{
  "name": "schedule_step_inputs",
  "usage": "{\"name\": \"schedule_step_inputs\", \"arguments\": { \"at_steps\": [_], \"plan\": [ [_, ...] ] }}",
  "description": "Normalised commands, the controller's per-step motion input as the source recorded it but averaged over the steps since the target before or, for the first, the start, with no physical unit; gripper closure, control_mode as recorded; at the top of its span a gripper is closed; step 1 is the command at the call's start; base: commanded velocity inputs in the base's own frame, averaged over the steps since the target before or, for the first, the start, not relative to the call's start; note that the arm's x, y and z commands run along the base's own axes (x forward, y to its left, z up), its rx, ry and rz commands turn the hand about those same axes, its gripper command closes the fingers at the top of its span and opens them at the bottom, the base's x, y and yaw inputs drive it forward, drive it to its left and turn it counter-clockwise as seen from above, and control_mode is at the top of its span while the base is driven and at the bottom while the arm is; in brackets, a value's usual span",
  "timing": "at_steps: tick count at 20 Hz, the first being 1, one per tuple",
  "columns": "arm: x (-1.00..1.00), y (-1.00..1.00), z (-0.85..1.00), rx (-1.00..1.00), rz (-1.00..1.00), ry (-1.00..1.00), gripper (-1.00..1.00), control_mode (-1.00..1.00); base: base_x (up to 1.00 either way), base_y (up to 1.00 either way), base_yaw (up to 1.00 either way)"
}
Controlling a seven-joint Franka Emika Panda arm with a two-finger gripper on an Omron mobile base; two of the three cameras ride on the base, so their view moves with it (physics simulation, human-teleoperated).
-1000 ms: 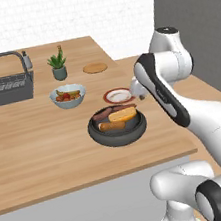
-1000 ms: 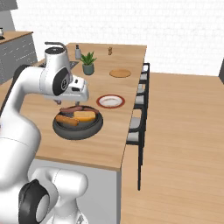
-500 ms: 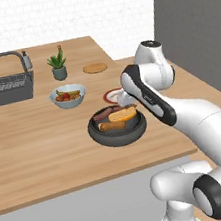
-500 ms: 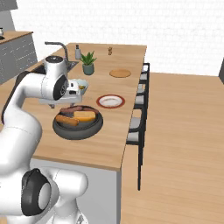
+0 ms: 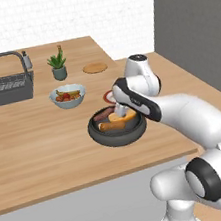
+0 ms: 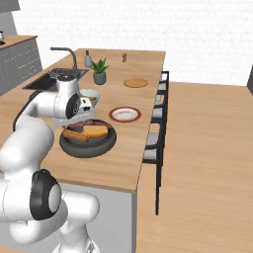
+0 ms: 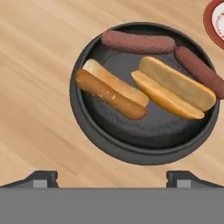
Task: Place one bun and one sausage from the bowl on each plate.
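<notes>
- A long wooden table (image 5: 46, 138) carries everything; a sink (image 5: 5, 91) is sunk into its far left end, cut off by the picture's edge in the left base view.
- The white arm (image 5: 184, 116) bends low over the middle of the table, its hand above a dark bowl and covering part of the bowl in both base views.
- The bowl (image 7: 85, 120) is wide, shallow and grey-black with a thick rim. It stands near the table's front edge.
- Inside the bowl lie two buns and two sausages. One bun (image 7: 175, 87) is golden yellow with a split side; the other bun (image 7: 111, 89) is browner with a pale top and lies to its left in the hand view.
- One sausage (image 7: 138, 42) is dark reddish brown and lies along the bowl's far rim; the second sausage (image 7: 200, 71) lies beside it at the right.
- A white plate with a red rim (image 6: 125, 114) stands just behind the bowl, bare; the hand view shows it cut off at a corner.
- A flat tan wooden plate (image 6: 135, 82) lies farther back, well apart from the bowl.
- A small pale fruit bowl (image 5: 68, 96) and a potted plant (image 5: 58, 65) stand near the sink.
- The gripper (image 7: 111, 177) hangs above the bowl, fingers wide apart and holding nothing.
</notes>
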Motion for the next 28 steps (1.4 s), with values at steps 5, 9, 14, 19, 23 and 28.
{"name": "schedule_step_inputs", "arguments": {
  "at_steps": [5, 9, 14, 19, 23, 28],
  "plan": [
    [0.18, -0.13, -0.13, -0.18, 0.25, 0.02, -1.00, -1.00, 0.00, 0.00, 0.00],
    [0.02, -0.16, -0.18, -0.15, 0.26, 0.01, -1.00, -1.00, 0.00, 0.00, 0.00],
    [0.00, -0.11, -0.19, -0.13, 0.20, 0.03, -1.00, -1.00, 0.00, 0.00, 0.00],
    [0.00, -0.13, -0.15, -0.05, 0.17, 0.00, -1.00, -1.00, 0.00, 0.00, 0.00],
    [0.14, -0.20, -0.16, -0.02, 0.11, 0.00, -1.00, -1.00, 0.00, 0.00, 0.00],
    [0.47, -0.02, -0.11, 0.00, 0.04, 0.00, -1.00, -1.00, 0.00, 0.00, 0.00]
  ]
}}
